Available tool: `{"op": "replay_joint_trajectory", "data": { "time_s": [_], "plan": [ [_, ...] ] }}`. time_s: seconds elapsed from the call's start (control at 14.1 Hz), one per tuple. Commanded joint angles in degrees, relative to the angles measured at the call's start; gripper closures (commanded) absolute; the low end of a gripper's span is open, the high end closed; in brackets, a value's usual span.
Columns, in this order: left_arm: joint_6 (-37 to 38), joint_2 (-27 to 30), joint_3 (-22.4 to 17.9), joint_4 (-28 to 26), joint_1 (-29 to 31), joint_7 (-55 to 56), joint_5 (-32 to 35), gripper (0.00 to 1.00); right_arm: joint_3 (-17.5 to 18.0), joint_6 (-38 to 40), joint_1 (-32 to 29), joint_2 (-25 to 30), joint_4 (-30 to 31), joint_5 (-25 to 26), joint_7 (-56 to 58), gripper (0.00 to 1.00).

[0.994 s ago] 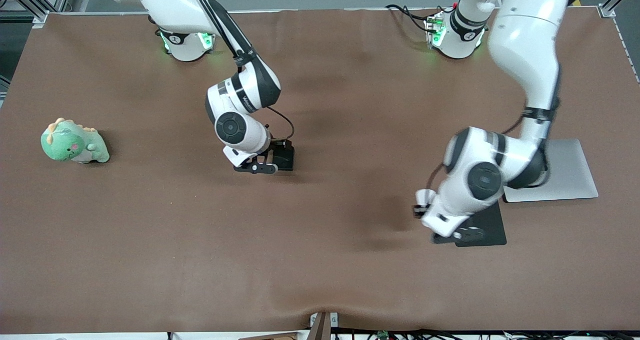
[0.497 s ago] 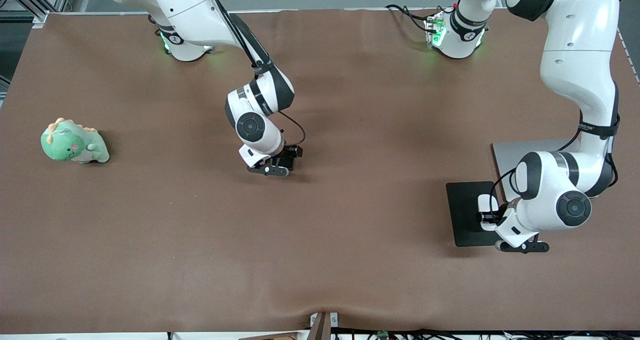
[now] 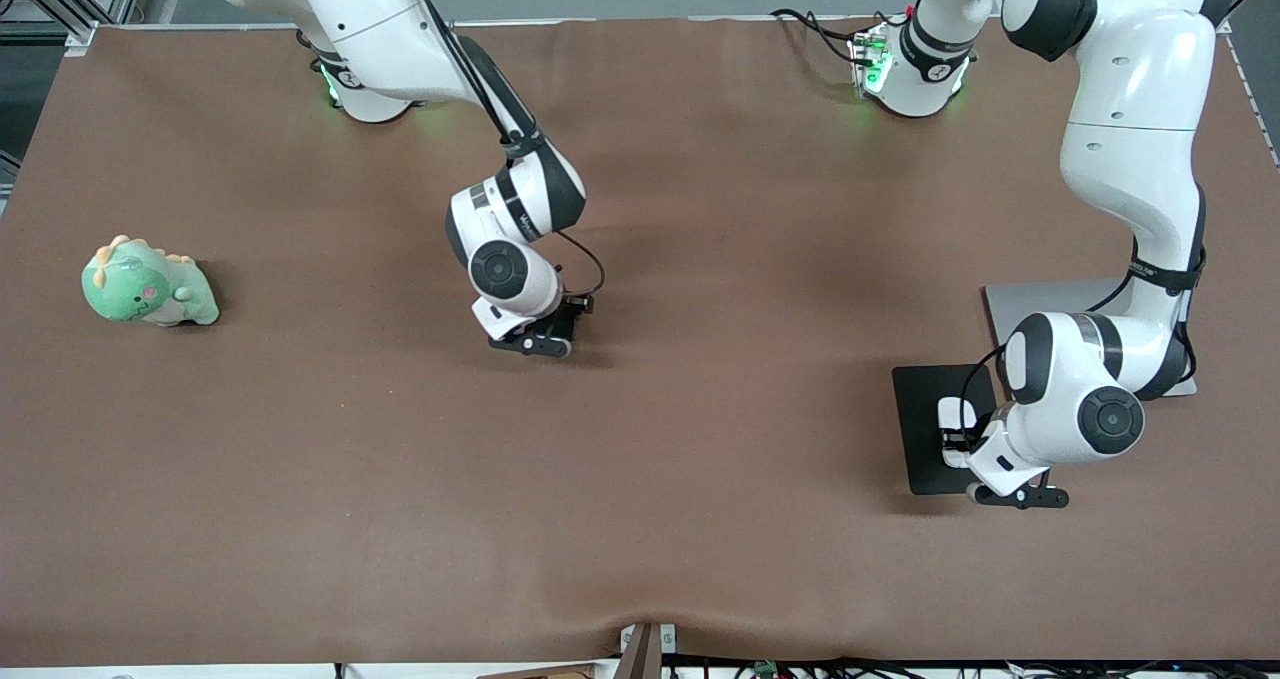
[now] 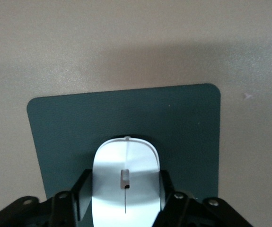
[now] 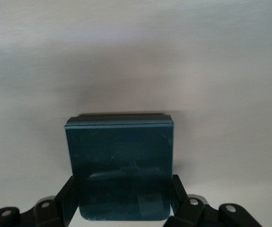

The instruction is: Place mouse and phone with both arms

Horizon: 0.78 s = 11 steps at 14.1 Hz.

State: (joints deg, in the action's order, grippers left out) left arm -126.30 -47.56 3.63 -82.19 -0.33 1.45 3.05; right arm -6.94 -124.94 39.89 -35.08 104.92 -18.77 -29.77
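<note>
My left gripper is shut on the white mouse, one finger on each side of it. It holds the mouse low over the flat black pad, which also shows under the mouse in the left wrist view; I cannot tell whether the mouse touches the pad. The mouse's white end shows in the front view. My right gripper is shut on the glossy black phone and holds it low over bare brown table near the middle. In the front view the wrist hides most of the phone.
A flat grey slab lies beside the black pad, farther from the front camera, partly under the left arm. A green dinosaur toy sits toward the right arm's end of the table.
The left arm has swung round the pad; its wrist now stands on the pad's outer side with the mouse over the pad. The right gripper has turned and shifted slightly with the phone.
</note>
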Motion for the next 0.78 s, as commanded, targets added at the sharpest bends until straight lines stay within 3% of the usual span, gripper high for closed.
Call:
{"op": "replay_joint_trajectory", "data": {
  "time_s": [0.0,0.14,0.5,0.71],
  "plan": [
    [-0.08,2.63,0.42,0.1,-0.02,0.13,0.91,0.0,-0.87,7.6,-5.86,7.72,2.55,0.84,6.38,1.0],
    [1.31,6.93,0.42,0.01,-0.02,0.48,0.91,0.0,-3.51,7.69,-6.93,10.99,6.5,1.98,7.7,1.0],
    [8.43,18.18,0.77,0.01,-0.02,-0.31,0.99,0.0,-11.77,6.21,-11.32,14.43,16.0,9.01,23.5,1.0],
    [17.9,26.17,1.2,-0.17,-0.28,-0.57,0.65,0.0,-19.14,-0.63,-11.59,14.17,21.45,9.55,34.83,1.0]
  ]
}}
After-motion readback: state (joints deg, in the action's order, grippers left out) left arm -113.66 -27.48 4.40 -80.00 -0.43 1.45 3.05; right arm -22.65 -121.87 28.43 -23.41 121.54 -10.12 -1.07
